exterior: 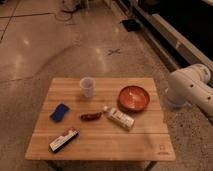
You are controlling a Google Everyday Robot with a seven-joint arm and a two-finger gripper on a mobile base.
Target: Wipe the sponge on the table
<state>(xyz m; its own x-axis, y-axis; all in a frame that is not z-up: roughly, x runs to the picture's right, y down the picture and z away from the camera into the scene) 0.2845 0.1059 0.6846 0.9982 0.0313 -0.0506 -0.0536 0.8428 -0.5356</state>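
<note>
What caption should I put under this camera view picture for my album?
Blue sponge lies on the wooden table; robot arm beside it, gripper pointing down.

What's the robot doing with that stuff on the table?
Nothing is being handled. The robot's white arm sits off the right side of the table, and its gripper is pointing down. The blue sponge lies on the table's left part, not yet picked up for wiping. A cup, an orange bowl and a flat box lie nearby.
</note>
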